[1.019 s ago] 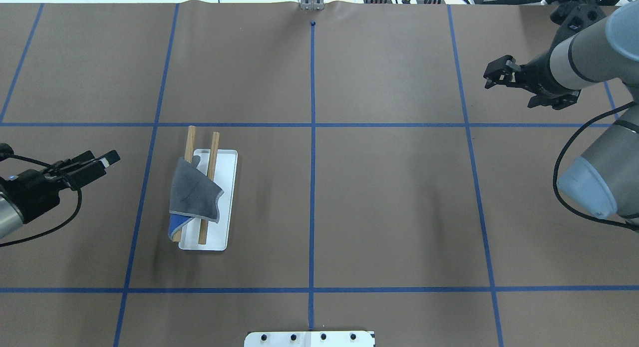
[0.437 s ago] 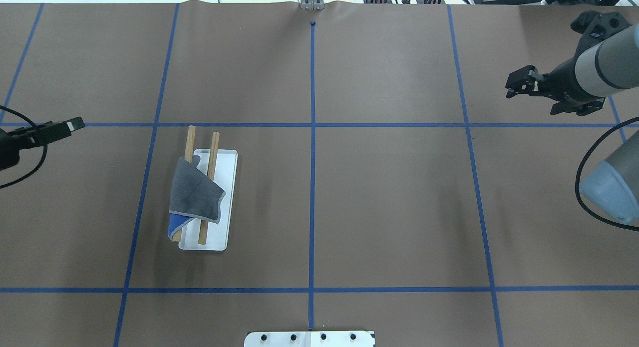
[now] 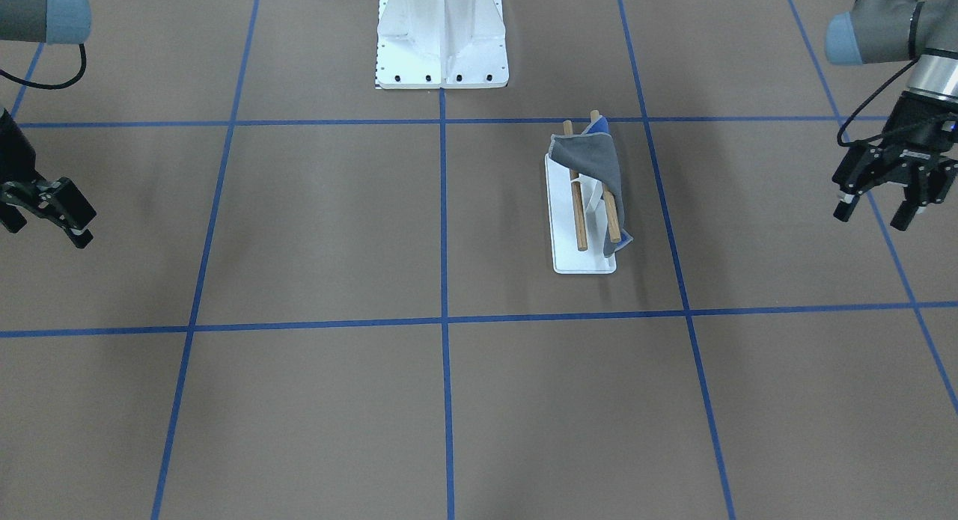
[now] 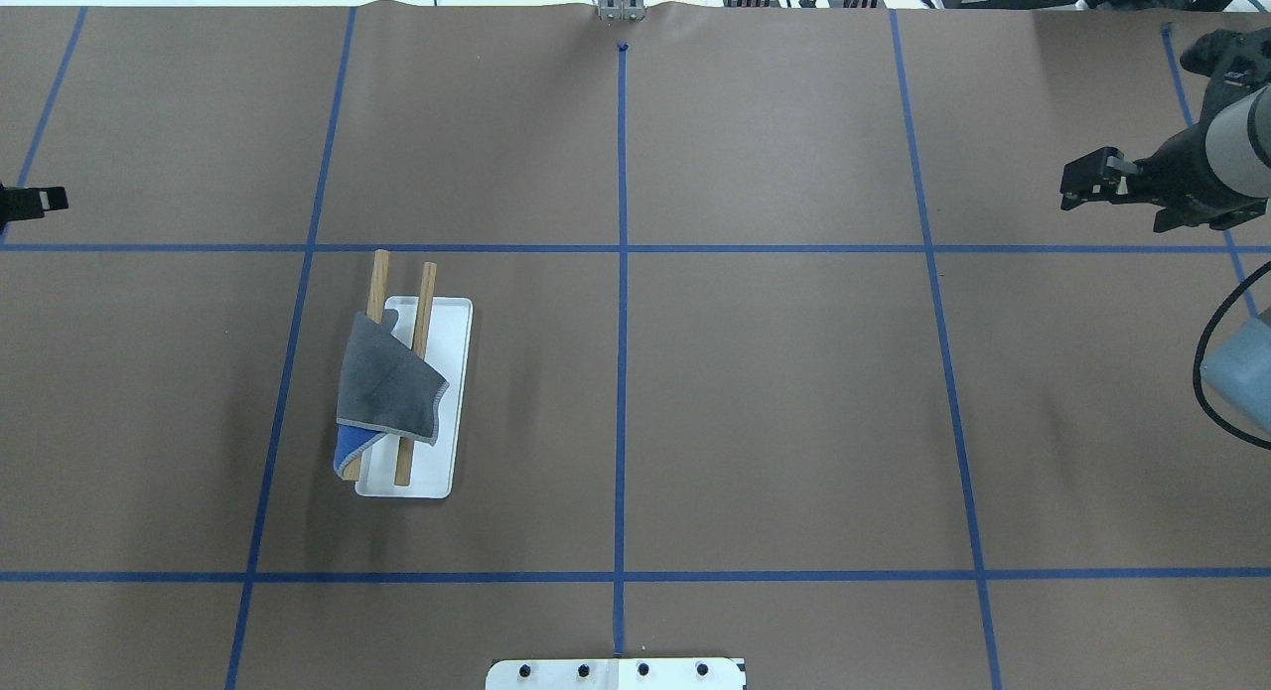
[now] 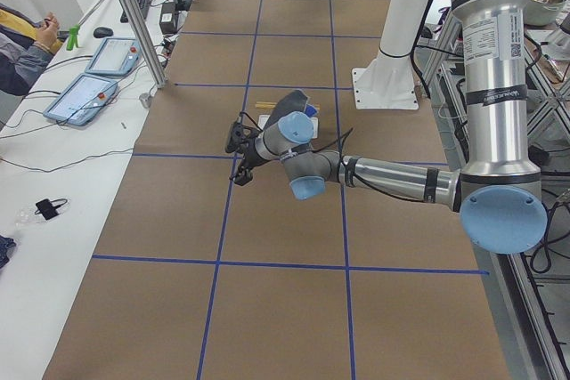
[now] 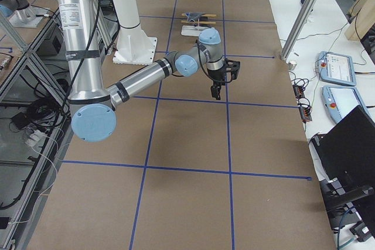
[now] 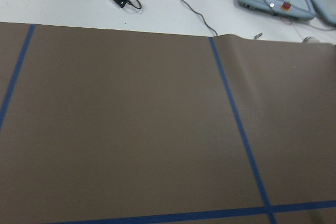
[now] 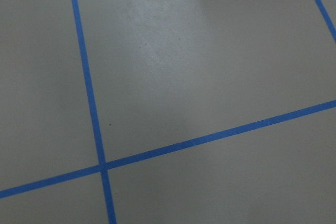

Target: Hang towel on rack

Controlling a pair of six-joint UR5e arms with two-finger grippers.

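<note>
**Towel hangs on rack, both grippers empty at the table's ends**

From my remote seat, the overhead camera cuts off the left gripper (image 4: 28,202) at the frame's edge, so I cannot judge its jaws there. In the left side view the near arm hides most of the rack. Neither wrist camera shows fingers or the task's things, only brown table cover, blue tape lines and, in the left one, a white desk with cables and devices.

The front-facing camera settles the matter. The left gripper (image 3: 872,213) hangs with its fingers spread, holding nothing. The right gripper (image 3: 43,228) is likewise parted and empty, well apart from the rack (image 3: 563,232). Overhead, the right gripper (image 4: 1085,181) appears only side-on.

The towel (image 4: 382,382) lies draped across both dowels (image 4: 427,293) of the rack (image 4: 452,372), grey side up, at the end nearer the robot. A blue corner hangs past the outer dowel. The front view shows the towel (image 3: 593,159) sagging down the rack's side. It also shows more of the white pedestal (image 3: 441,34), where the overhead view crops it.
</note>
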